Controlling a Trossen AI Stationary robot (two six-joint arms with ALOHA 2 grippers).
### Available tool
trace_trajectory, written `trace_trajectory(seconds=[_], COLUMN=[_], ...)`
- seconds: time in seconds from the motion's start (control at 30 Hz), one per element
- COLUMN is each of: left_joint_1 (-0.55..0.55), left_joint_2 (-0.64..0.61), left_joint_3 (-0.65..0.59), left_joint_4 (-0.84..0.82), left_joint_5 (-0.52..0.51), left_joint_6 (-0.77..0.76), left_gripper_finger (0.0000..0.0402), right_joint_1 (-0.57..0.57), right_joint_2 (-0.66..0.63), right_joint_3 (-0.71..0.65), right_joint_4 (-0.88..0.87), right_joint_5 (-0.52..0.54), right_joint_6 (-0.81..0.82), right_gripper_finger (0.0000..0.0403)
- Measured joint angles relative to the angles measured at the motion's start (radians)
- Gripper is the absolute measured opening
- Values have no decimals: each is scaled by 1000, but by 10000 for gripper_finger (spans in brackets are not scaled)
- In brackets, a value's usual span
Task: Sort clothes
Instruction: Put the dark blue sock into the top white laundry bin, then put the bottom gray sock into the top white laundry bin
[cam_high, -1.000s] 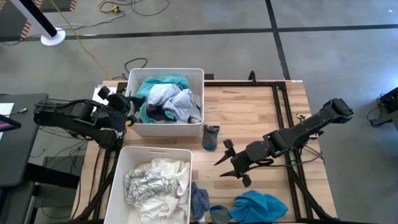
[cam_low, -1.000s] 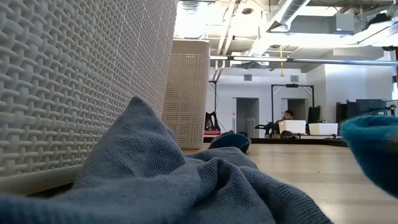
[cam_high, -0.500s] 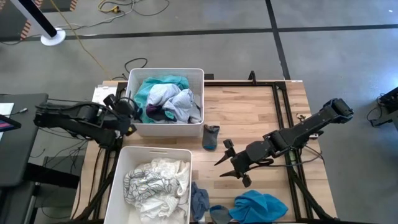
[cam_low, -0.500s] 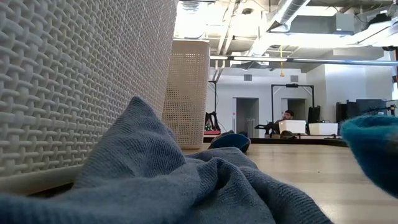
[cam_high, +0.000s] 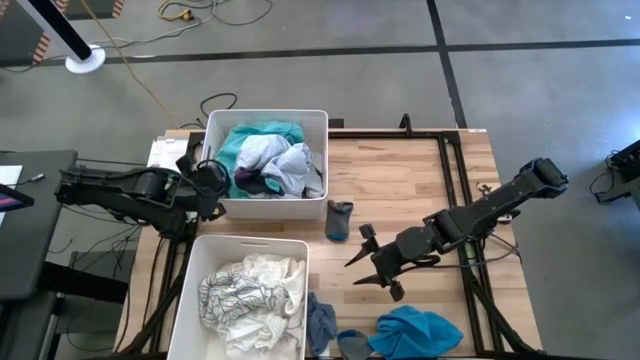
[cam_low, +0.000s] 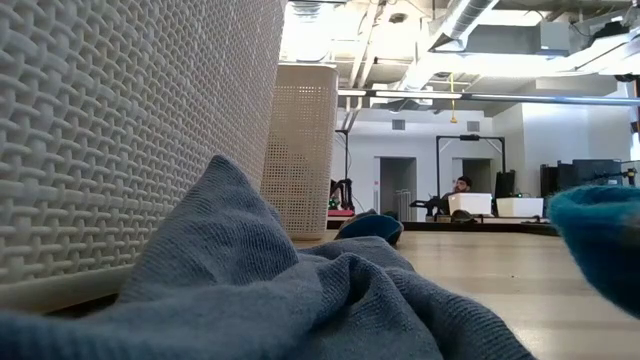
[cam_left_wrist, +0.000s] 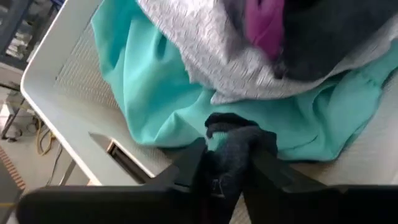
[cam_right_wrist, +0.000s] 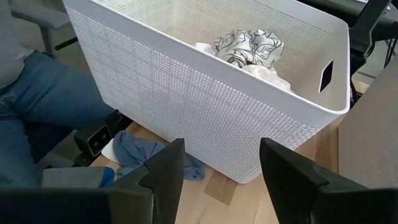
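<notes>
Now left gripper (cam_left_wrist: 227, 171) fingers around dark sock (cam_left_wrist: 239, 146), over far bin (cam_high: 315, 120).

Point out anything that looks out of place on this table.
Nothing is spilled or damaged. Unsorted clothes lie loose on the table: a dark sock beside the far bin, a blue-grey garment against the near bin, and a bright blue garment at the near edge.

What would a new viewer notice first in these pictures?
Probably the two white bins at the table's left: the far one piled with teal and grey clothes, the near one holding white garments. The left gripper holds a dark sock over the far bin's edge.
</notes>
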Motion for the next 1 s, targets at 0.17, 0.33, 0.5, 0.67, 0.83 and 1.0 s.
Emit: trace_trajectory(seconds=[0.17,0.33,0.5,0.67,0.83,1.0], left_joint_1=[0,0,-1,-1,-24,-73], left_joint_2=[0,-1,0,-1,0,2], left_joint_3=[27,92,156,196,211,214], left_joint_4=[36,29,6,15,155,347], left_joint_5=[19,79,140,145,214,280], left_joint_6=[24,31,23,26,94,188], left_gripper_finger=[130,163,175,175,175,176], right_joint_1=[0,0,0,0,1,1], right_joint_2=[0,0,0,0,0,0], right_joint_3=[0,0,0,0,0,0], right_joint_4=[0,-8,-21,-28,-38,-67], right_joint_5=[0,0,0,0,0,0], right_joint_6=[-1,0,0,0,9,34], right_gripper_finger=[219,219,219,219,219,219])
